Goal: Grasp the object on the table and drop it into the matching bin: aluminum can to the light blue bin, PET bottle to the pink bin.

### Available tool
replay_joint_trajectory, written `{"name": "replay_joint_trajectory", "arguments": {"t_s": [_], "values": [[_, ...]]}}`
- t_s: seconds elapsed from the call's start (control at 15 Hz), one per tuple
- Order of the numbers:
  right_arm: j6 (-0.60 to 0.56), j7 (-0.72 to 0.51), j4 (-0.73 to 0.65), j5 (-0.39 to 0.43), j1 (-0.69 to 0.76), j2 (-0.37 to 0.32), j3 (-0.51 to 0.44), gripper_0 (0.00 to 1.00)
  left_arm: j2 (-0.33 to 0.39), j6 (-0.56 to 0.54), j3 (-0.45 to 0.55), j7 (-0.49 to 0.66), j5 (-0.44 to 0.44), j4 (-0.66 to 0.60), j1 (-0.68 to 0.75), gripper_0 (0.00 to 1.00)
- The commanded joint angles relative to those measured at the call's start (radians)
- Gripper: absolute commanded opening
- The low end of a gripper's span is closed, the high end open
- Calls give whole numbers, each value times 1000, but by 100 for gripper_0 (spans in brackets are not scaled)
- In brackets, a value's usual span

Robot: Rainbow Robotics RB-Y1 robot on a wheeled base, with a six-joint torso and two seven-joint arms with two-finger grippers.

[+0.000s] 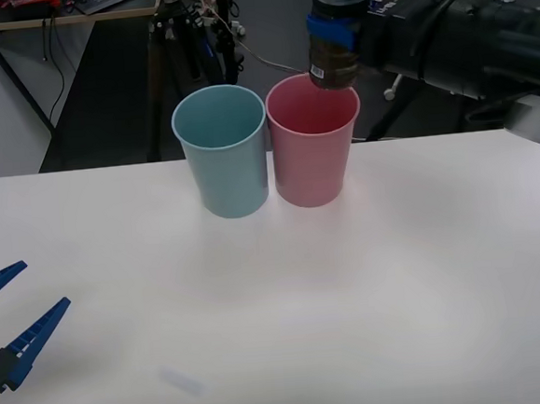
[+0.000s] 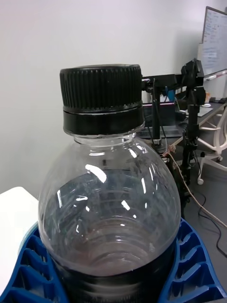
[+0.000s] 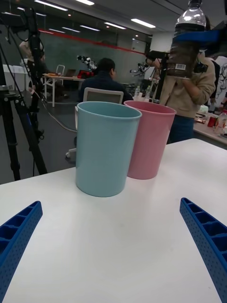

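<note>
white tabletop [image 1: 425, 274]: right gripper [image 1: 343, 30] clamps small clear plastic bottle [image 1: 336, 28] upright, directly above tall pink plastic bin [image 1: 313, 152]; left gripper [image 1: 8, 325] spread, parked in the air.

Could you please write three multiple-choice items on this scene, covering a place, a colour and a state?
1. Where is the PET bottle?
A. Lying on the table
B. Held upright in the air above the pink bin's far rim
C. Standing inside the light blue bin

2. What colour is the bin standing on the robot's left side of the pair?
A. Light blue
B. Pink
C. Green

3. How does the left gripper stand?
A. Shut on the bottle
B. Shut on a bin's rim
C. Open, holding nothing

Key: 1 B, the right gripper clasps the bottle above the pink bin. 2 A, the light blue bin stands left of the pink one on the table. 3 C, its blue fingers are spread apart well above the tabletop.
</note>
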Motion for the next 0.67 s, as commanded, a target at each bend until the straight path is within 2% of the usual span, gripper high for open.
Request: {"name": "replay_joint_trajectory", "arguments": {"t_s": [0.07, 0.67], "values": [[-8, 1, 82, 1, -48, 45, 36, 0, 0, 0, 0, 0, 0, 0, 0, 100], [-38, -2, 319, 53, -118, 192, 67, 0, 0, 0, 0, 0, 0, 0, 0, 100]]}}
